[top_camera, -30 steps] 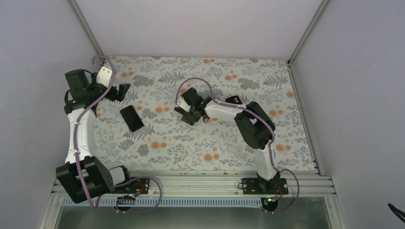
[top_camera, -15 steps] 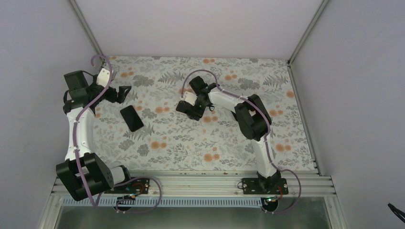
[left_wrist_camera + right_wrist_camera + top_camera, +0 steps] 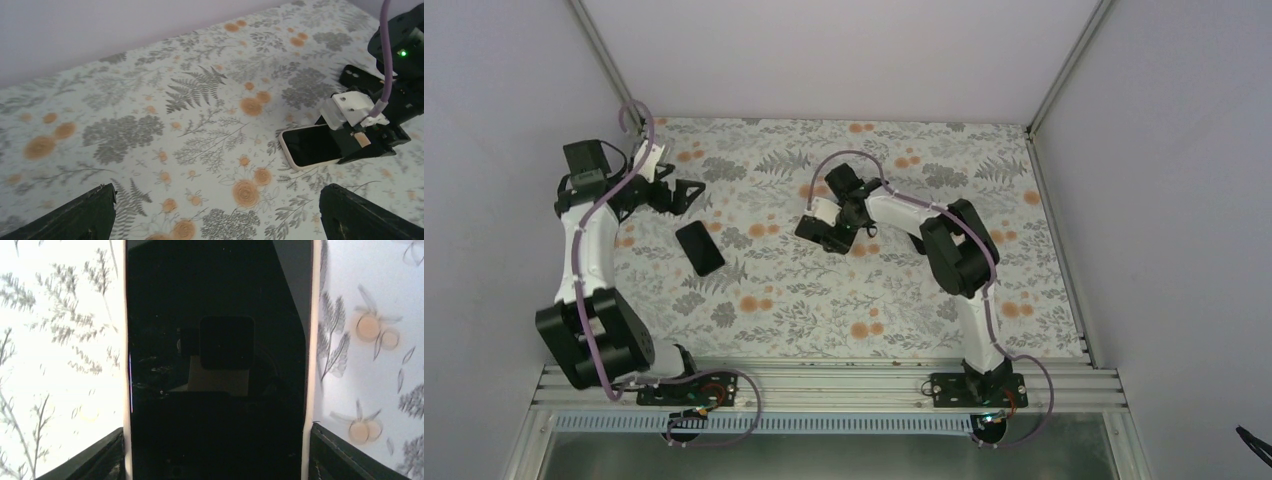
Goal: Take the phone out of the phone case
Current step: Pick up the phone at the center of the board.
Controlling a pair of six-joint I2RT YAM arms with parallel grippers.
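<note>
Lengthwise within the right claw [image 3: 215, 460]: phone [image 3: 215, 340], screen-up

No legible text, label, brand, number or sign is found in any view. The phone [image 3: 215, 290], filling the centre of the right wrist frame, presents a dark screen with reflections only and no characters.
</note>
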